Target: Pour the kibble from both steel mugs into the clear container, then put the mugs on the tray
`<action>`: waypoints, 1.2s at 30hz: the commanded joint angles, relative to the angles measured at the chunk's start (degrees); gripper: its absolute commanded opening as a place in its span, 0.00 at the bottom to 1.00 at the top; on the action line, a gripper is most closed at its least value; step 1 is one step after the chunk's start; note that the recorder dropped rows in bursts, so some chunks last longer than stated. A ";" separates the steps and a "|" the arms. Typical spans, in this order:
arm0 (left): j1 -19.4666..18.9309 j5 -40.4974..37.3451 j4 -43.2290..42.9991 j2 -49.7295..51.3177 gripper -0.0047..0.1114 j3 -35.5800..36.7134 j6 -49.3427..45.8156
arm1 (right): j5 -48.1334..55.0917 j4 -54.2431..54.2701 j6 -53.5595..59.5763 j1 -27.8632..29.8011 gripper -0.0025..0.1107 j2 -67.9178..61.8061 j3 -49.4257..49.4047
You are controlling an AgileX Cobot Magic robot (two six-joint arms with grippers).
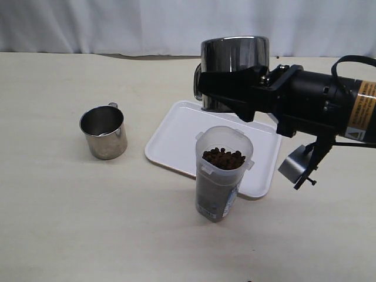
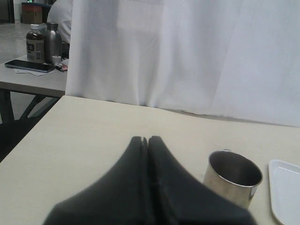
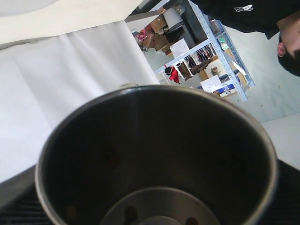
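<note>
Steel mug, clamped upturned in the right gripper at twelve o'clock of the container, looks emptied; next, right it onto the tray; left gripper closed, idle.

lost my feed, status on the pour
Left gripper shut, empty. Right gripper holds raised mug. Kibble in clear container; second mug on table. Nothing blocking.

- A steel mug fills most of the view, seen through its open mouth; the inside is dark.
- A few brown kibble pellets show on the mug's base.
- Dark ribbed gripper fingers sit against the mug's outer wall on two opposite sides.
- Beyond the rim hangs a white curtain.
- Past the curtain stands a metal shelving rack loaded with boxes.
- A person in a black shirt is partly in view near the rack.
</note>
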State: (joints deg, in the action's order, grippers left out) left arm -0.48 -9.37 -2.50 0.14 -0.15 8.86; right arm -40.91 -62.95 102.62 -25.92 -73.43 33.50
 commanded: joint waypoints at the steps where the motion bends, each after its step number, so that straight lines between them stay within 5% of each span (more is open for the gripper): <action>1: 0.48 0.69 0.18 -0.14 0.04 0.15 0.17 | -1.21 0.55 2.03 -0.21 0.07 0.17 0.46; 16: 0.48 0.69 0.18 -0.14 0.04 0.15 0.17 | -1.00 1.16 2.18 -0.21 0.07 0.17 0.46; 23: 0.48 0.69 0.18 -0.14 0.04 0.15 0.17 | -1.00 10.24 -16.79 -0.21 0.07 0.17 0.46; 28: 0.48 0.69 0.18 -0.14 0.04 0.15 0.17 | -0.85 17.48 -42.44 -0.21 0.07 0.17 0.46; 36: 0.48 0.69 0.18 -0.14 0.04 0.15 0.17 | -0.86 31.85 -47.93 -0.21 0.07 0.17 0.46</action>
State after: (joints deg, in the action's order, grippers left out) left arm -0.48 -9.37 -2.50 0.14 -0.15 8.86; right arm -40.91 -36.44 56.21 -25.92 -73.43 33.50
